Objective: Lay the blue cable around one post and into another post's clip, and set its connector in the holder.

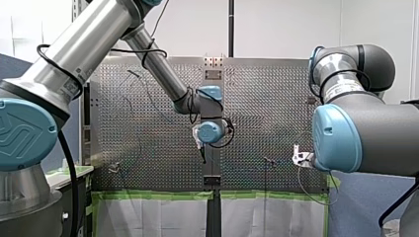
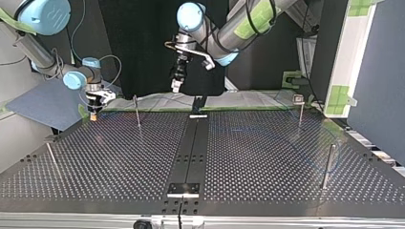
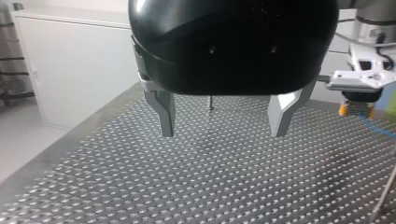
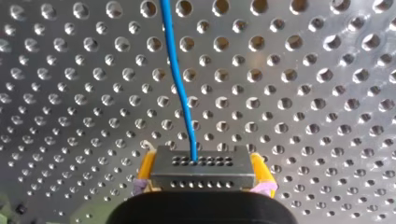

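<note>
In the right wrist view my right gripper (image 4: 202, 162) is shut on a grey connector block (image 4: 201, 175), held between its yellow pads (image 4: 145, 169). The blue cable (image 4: 179, 84) runs from the block away over the perforated plate. In the top view my right gripper (image 2: 94, 113) hangs low at the table's far left corner. My left gripper (image 3: 222, 134) is open with nothing between its metal fingers (image 3: 164, 114). It hovers above the table's far middle (image 2: 175, 87). From the left wrist view, my right gripper (image 3: 357, 95) and a stretch of blue cable (image 3: 379, 129) show off to one side.
Thin posts stand on the plate: one near my right gripper (image 2: 137, 113), one with a clip top (image 2: 299, 109), a taller one (image 2: 327, 163) with a faint blue loop beside it, and one at the near left (image 2: 52, 160). A black rail (image 2: 193, 143) runs down the middle.
</note>
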You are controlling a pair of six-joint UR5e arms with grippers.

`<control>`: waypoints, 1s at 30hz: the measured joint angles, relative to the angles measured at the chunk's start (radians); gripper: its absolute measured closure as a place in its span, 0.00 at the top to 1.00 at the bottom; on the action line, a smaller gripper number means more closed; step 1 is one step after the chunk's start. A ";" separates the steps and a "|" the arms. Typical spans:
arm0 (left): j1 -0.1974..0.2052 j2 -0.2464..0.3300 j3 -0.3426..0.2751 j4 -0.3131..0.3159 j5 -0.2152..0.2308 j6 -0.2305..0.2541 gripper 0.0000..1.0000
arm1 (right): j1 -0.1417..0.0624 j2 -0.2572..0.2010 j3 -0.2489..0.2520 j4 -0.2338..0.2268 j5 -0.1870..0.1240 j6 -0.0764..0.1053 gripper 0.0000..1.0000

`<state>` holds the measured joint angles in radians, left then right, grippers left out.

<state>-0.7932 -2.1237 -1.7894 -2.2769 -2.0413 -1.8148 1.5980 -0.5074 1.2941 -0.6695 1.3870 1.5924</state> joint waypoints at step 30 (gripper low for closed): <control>0.245 0.263 -0.263 0.252 0.187 0.012 1.00 | 0.023 0.011 0.000 -0.052 -0.058 0.019 0.00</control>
<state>-0.5484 -1.8606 -2.0528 -2.0244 -1.8545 -1.8024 1.6206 -0.4967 1.2941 -0.7212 1.3287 1.6110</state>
